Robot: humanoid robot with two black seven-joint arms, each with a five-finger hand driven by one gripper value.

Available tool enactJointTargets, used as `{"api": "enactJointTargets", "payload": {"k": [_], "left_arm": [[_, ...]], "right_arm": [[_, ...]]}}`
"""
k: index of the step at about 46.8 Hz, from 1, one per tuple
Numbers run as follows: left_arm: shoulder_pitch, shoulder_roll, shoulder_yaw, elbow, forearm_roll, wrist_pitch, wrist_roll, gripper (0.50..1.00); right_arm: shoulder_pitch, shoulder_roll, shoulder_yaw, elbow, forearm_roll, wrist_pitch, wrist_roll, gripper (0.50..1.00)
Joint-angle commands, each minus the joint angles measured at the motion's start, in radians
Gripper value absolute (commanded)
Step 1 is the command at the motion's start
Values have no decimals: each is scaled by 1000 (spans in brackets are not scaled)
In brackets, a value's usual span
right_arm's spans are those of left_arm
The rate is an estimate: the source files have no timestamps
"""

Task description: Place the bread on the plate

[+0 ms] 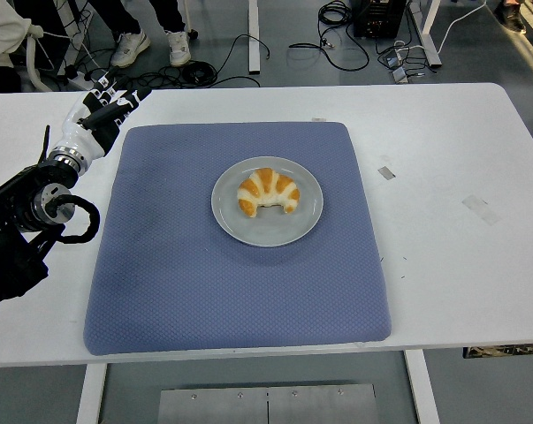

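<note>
Bread [268,192] resting on the plate [305,224] at the middle of the blue mat [178,291]. Left hand [101,114] near the tabletop's [443,177] far left corner, fingers loosely spread, holding nothing.

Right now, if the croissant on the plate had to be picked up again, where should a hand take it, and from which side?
Grip the croissant across the thick middle of its arch, coming straight down from above. It lies flat on the grey plate, its two tips pointing toward the table's near edge, so the arch is the widest, sturdiest part. The left hand is empty at the mat's far left corner.
</note>
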Motion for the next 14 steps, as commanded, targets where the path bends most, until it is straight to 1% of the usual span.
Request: {"api": "enactJointTargets", "payload": {"k": [1,14], "left_arm": [[4,-3,-3,0,0,-2,0,983],[5,-19,-3,0,0,-2,-17,984]], "right_arm": [[0,0,2,0,0,0,0,1000],[0,0,0,0,0,0,0,1000]]}}
